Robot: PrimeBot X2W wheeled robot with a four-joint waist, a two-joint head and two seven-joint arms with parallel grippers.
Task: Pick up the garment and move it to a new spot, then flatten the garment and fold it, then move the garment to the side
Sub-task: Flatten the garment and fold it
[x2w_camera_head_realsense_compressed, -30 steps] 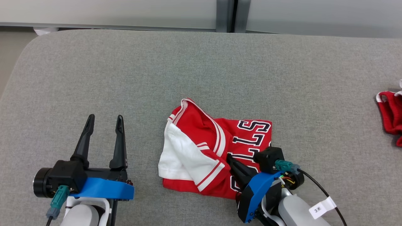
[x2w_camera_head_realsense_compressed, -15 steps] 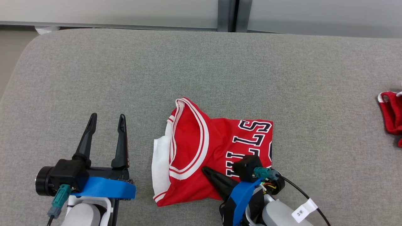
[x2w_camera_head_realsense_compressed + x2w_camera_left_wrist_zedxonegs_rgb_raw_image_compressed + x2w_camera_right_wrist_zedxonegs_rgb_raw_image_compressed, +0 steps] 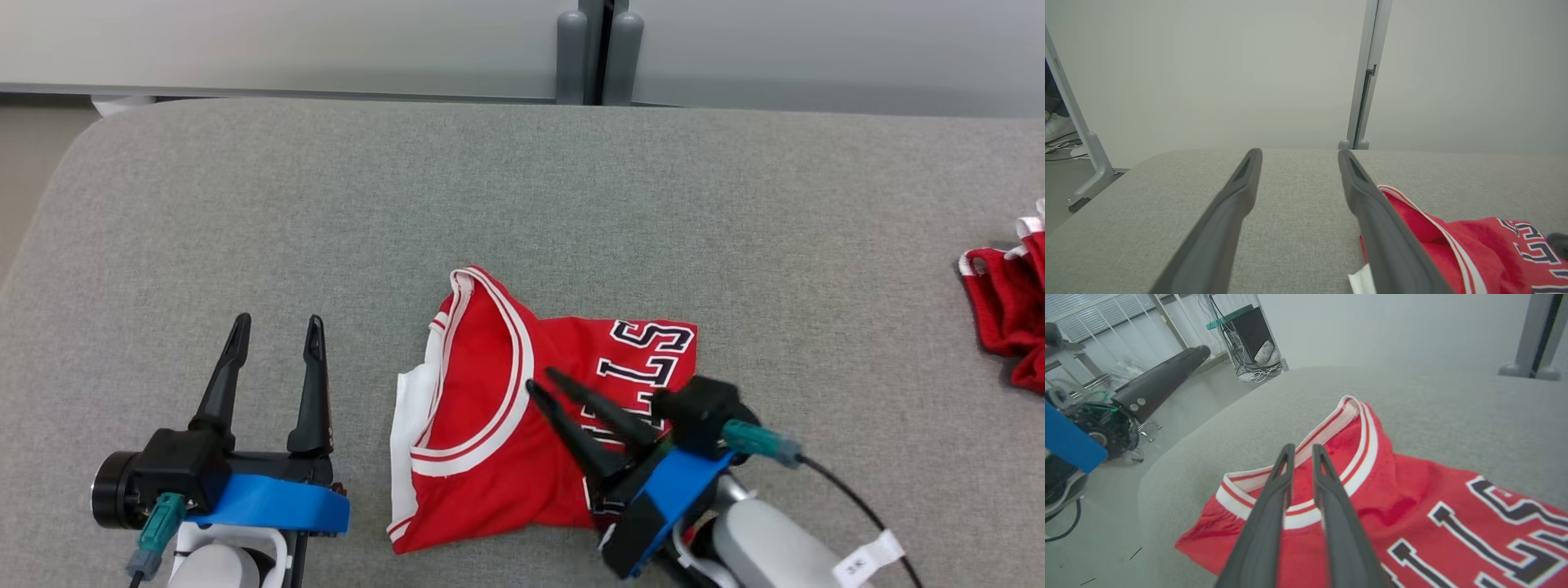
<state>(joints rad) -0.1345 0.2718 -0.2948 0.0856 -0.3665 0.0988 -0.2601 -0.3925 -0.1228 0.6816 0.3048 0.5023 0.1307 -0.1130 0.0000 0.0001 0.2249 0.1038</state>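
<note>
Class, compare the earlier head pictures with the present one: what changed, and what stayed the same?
The right gripper drew the top layer of the red jersey leftward over its white inside, then let go: its fingers now stand slightly parted above the cloth. The left gripper stayed open and idle; the other red garment stayed put.

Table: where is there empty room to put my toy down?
Bare grey table runs along the far edge, beyond the red jersey. More room lies between the jersey and the other red garment at the right. Crowded: the near side, with the left gripper, the jersey and the right gripper over it.
</note>
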